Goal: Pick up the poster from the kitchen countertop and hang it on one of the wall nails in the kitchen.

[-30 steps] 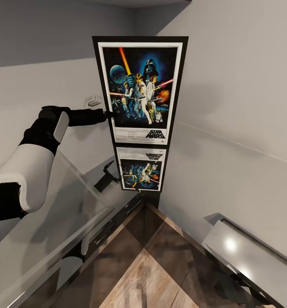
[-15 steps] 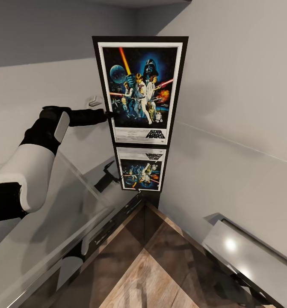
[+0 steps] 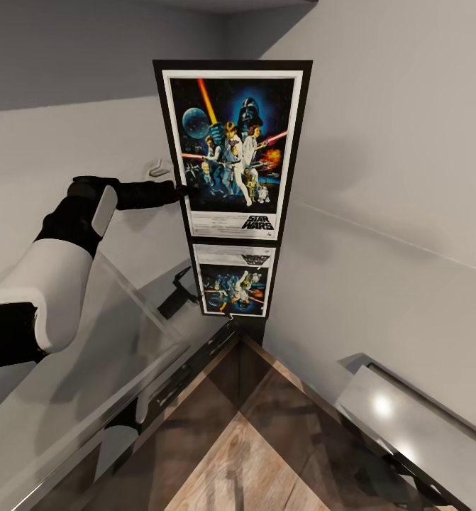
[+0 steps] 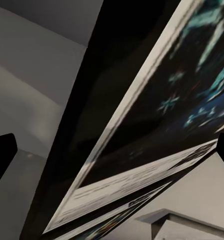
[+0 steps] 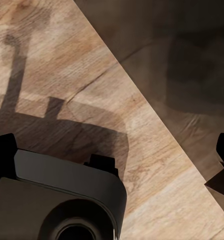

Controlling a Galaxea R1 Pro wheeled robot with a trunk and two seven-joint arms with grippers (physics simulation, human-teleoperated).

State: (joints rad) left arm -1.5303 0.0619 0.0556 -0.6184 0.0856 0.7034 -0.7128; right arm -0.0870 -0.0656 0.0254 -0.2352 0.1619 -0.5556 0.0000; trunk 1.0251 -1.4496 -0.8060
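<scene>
From my head camera I see the poster (image 3: 232, 150) standing upright in the corner where two grey walls meet, its black frame and white border plain, the "STAR WARS" logo at the foot of the dark blue artwork. Its lower edge sits at the back corner of the kitchen countertop (image 3: 74, 369), and the glossy grey surface throws back a smaller mirror copy right beneath it. My left arm reaches across from the left, white shell giving way to a black forearm, and my left gripper (image 3: 181, 190) meets the poster's left edge about halfway up the frame. From here the fingers are too small and dark against the frame for me to read their spread. A small pale wall fitting (image 3: 157, 169) sits on the wall just above my forearm. Below the counter's edge are dark cabinets and a wooden floor (image 3: 252, 461), and a second stretch of light worktop runs along the lower right.

My left wrist camera gives what the head view cannot: the poster (image 4: 157, 115) seen close and steeply slanted, black frame, white border and blurred blue artwork running between my two dark fingertips (image 4: 1, 155), one at each side of the picture. The frame edge lies between them, but they are wide open, not clamped on the poster's rim.

My right wrist camera looks down at the wooden floor (image 5: 56, 65), crossed by shadows, with a rounded dark part of my own body below. The dark tips of my right gripper (image 5: 114, 150) stand far apart at either edge, holding nothing.
</scene>
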